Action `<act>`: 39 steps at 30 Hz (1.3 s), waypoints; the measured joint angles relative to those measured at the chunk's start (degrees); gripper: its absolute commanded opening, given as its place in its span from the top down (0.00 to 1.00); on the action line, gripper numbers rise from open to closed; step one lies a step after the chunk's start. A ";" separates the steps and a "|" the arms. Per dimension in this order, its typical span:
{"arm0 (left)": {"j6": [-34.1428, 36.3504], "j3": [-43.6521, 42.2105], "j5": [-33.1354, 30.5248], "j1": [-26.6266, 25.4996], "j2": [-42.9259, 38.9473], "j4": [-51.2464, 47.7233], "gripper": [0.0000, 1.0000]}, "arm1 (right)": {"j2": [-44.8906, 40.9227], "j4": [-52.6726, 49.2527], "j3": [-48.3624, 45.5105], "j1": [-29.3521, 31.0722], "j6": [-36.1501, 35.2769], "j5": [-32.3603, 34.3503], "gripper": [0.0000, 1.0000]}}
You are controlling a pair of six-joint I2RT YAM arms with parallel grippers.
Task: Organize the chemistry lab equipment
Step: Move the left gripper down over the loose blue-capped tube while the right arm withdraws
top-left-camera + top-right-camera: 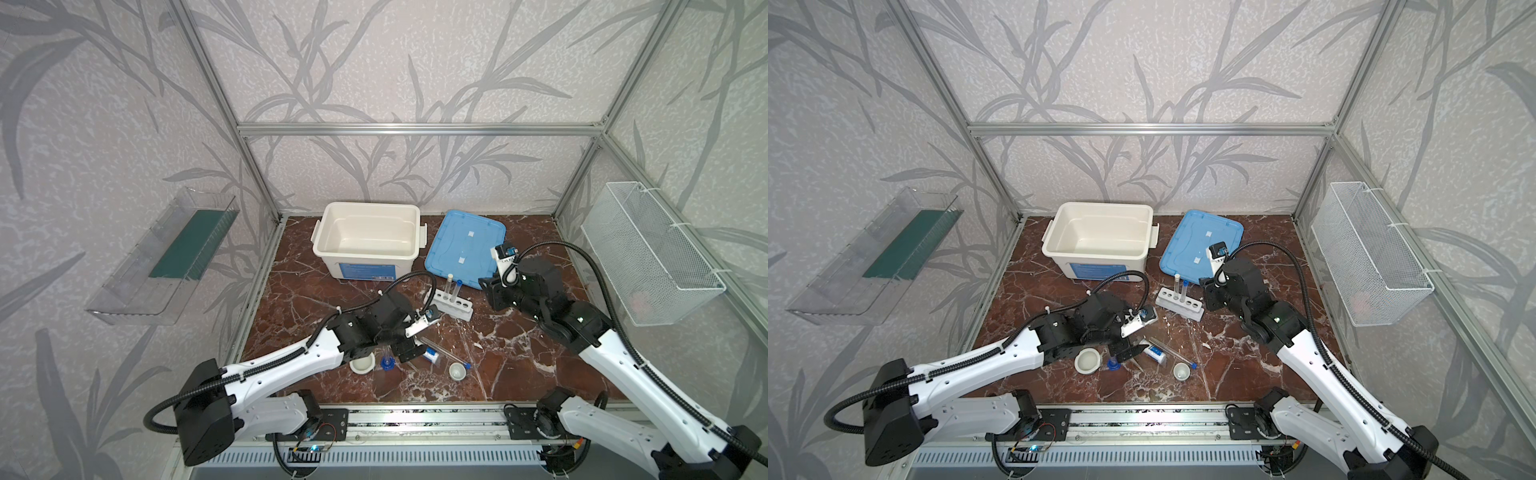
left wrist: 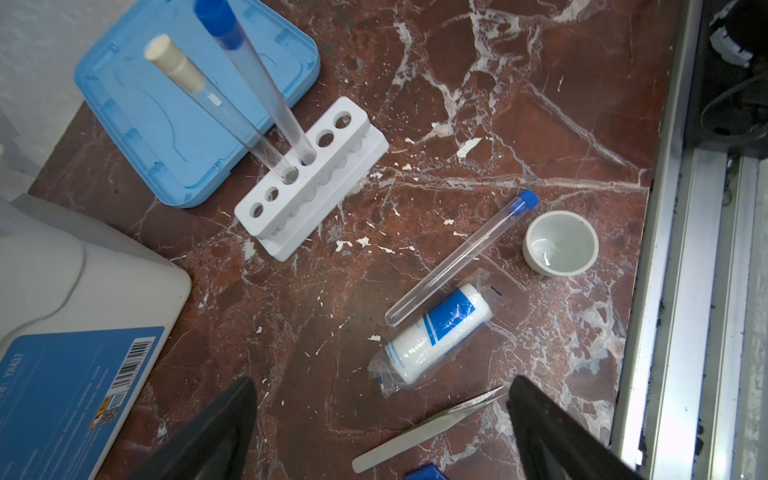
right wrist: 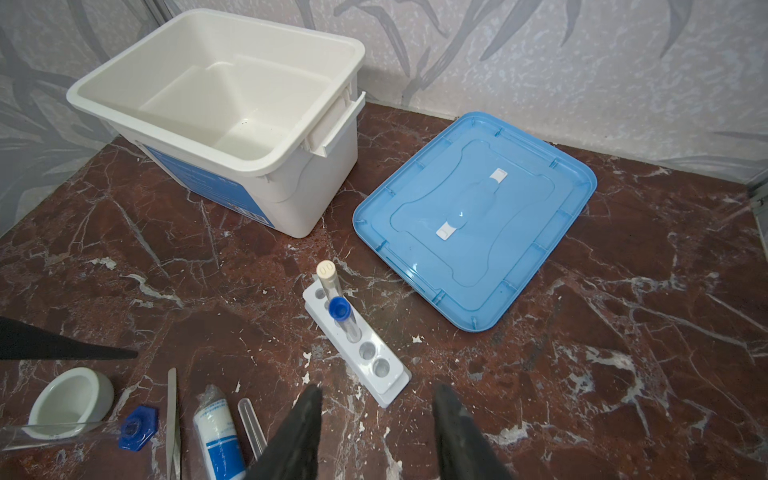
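Risk: my left gripper (image 2: 381, 380) gaping wide, empty, hovers over tweezers (image 2: 432, 424) and bandage roll, near centre. Flat tweezers may slip; loose tube (image 2: 457, 257) may roll. My right gripper (image 3: 377, 388) part-open, empty, beside rack (image 3: 386, 374); could topple racked tubes (image 3: 338, 309).

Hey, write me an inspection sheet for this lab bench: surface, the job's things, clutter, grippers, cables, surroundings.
Surface: red-brown marble tabletop, scattered white flecks.
Job's things: white-capped tube and blue-capped tube stand in the white rack; loose tube, wrapped bandage roll, tweezers, blue-based cylinder, wide cup and small cup sit near the front.
Clutter: open white bin, nothing seen in it; blue lid flat beside it.
Grippers: left gripper open over the loose items; right gripper open near the rack; neither holds anything.
Cables: black hoses arch over both arms; no snag seen.
Surroundings: clear shelf on the left wall, wire basket on the right wall.
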 measured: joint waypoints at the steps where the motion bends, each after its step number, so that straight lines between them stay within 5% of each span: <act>1: 0.50 0.15 0.00 -0.26 1.16 0.00 0.06 | -0.83 -0.33 -0.81 -0.59 0.31 -0.48 0.55; 16: 4.79 7.08 1.86 -3.17 17.86 5.33 0.10 | -5.60 -1.09 -4.17 -7.10 1.81 -6.08 0.56; 39: 6.80 12.44 7.28 -3.17 29.66 5.33 0.14 | -7.98 0.07 -7.06 -9.90 1.81 -9.05 0.57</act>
